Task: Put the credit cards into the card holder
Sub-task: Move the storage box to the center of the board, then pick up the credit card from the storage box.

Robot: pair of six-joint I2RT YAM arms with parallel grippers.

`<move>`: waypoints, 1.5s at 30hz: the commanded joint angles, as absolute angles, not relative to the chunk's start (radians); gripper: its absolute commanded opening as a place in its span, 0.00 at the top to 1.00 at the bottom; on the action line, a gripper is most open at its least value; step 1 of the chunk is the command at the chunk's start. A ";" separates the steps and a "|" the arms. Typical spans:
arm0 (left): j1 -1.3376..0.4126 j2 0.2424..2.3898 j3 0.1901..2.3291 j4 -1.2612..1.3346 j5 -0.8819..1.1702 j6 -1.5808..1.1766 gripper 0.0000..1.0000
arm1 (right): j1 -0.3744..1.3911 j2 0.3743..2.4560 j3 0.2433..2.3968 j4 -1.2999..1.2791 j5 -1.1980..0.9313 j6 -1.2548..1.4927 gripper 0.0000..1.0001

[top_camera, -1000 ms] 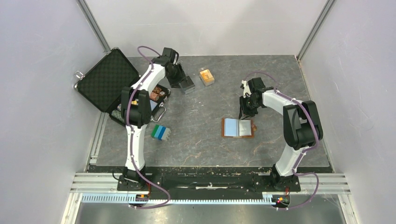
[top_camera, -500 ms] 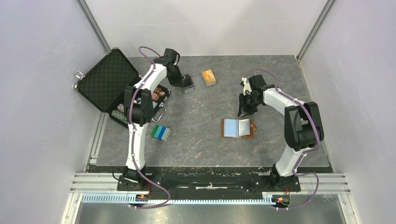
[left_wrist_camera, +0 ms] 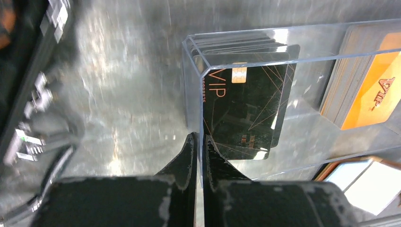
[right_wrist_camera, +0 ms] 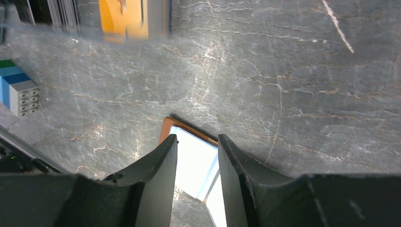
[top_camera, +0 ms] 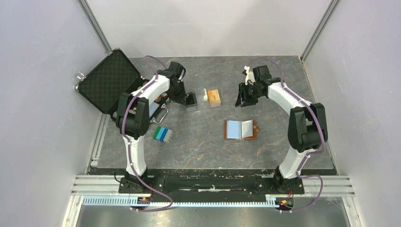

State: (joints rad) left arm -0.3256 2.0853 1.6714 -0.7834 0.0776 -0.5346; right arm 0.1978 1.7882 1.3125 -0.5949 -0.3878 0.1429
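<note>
A clear plastic case (left_wrist_camera: 246, 59) holds a stack of dark credit cards (left_wrist_camera: 246, 101) marked VIP and a stack of orange credit cards (left_wrist_camera: 371, 90). My left gripper (left_wrist_camera: 197, 137) is shut on the case's thin near wall. From above, the left gripper (top_camera: 190, 101) sits just left of the orange cards (top_camera: 214, 97). The card holder (top_camera: 241, 129) lies open on the table, pale blue inside up. My right gripper (top_camera: 241, 96) hovers behind it, open and empty; its wrist view shows the card holder (right_wrist_camera: 196, 163) between the fingers (right_wrist_camera: 163, 161).
An open black foam-lined briefcase (top_camera: 106, 80) stands at the back left, beside the left arm. A blue-green-white striped block (top_camera: 162, 134) lies near the left arm's base side. Grey walls close in the table on three sides.
The left gripper shut on the clear case and dragged it, cards inside, nearer. The right gripper rose away from the card holder toward the back and opened wider.
</note>
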 commanded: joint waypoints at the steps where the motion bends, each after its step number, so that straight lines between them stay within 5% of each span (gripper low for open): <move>1: -0.359 1.925 1.541 -0.790 0.112 -0.479 0.98 | 0.195 1.802 1.347 -0.553 -0.477 0.170 0.57; 6: -0.360 1.795 1.390 -0.788 0.083 -0.471 0.92 | 0.219 1.804 1.314 -0.516 -0.526 0.189 0.51; 9: -0.362 1.752 1.361 -0.790 0.090 -0.458 0.59 | 0.230 1.803 1.290 -0.488 -0.558 0.205 0.50; 12: -0.367 1.711 1.377 -0.790 0.084 -0.453 0.46 | 0.247 1.805 1.279 -0.474 -0.588 0.213 0.49; 30: -0.560 1.897 1.508 -0.607 0.259 -0.582 0.51 | 0.304 1.852 1.215 -0.361 -0.691 0.300 0.51; 45: -0.570 2.008 1.548 -0.753 0.029 -0.543 0.57 | 0.328 1.898 1.213 -0.351 -0.669 0.310 0.56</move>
